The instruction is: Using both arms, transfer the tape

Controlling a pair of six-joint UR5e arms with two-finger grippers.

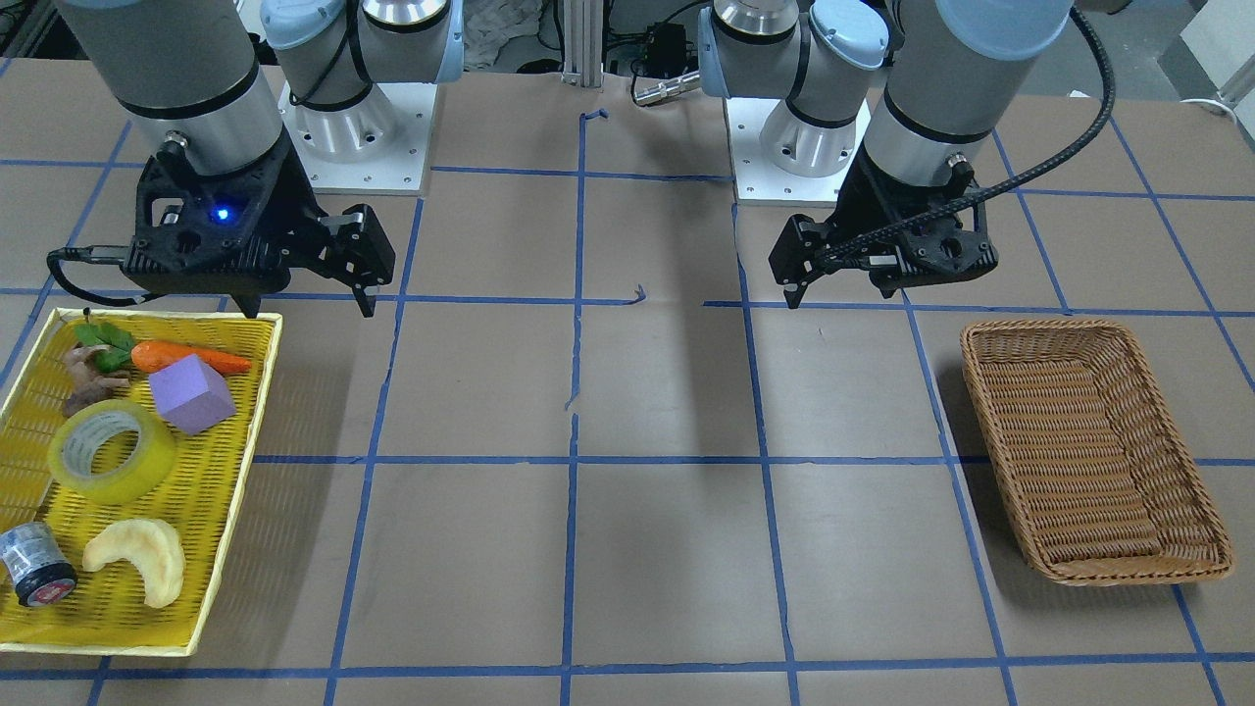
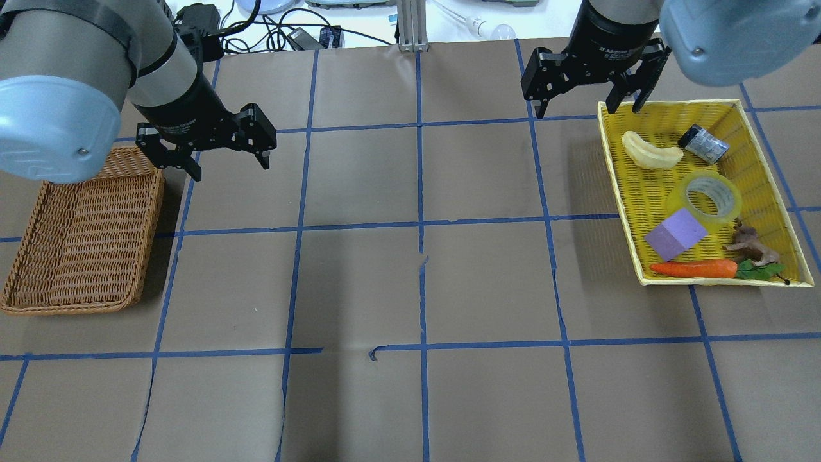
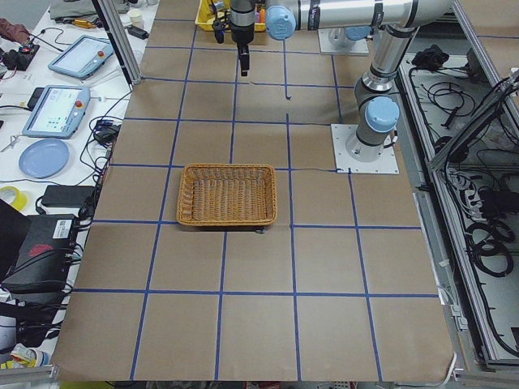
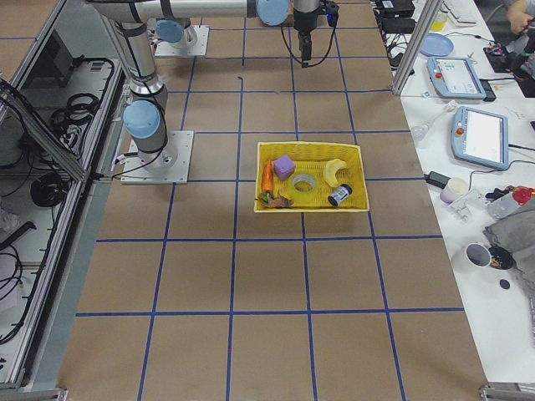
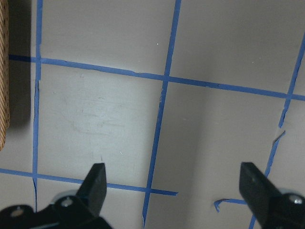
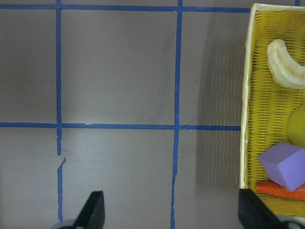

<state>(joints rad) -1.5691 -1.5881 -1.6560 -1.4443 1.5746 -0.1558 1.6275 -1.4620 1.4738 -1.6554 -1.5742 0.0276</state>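
Desk: tape lies in tray; left claw and right claw wide, empty. Pick-up pending; right claw should descend over tape.

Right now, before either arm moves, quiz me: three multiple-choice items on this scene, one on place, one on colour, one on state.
1. The tape lies: A) in the yellow tray; B) in the wicker basket; C) in a gripper.
2. The block beside the tape is: A) green; B) purple; C) red.
3. The left gripper and right gripper are: A) both shut on the tape; B) one open, one shut; C) both open, holding nothing.
Answers: 1 A, the roll rests on the tray's weave, far from the wicker basket. 2 B, its faces show purple. 3 C, both wrist views show spread fingertips with nothing between.
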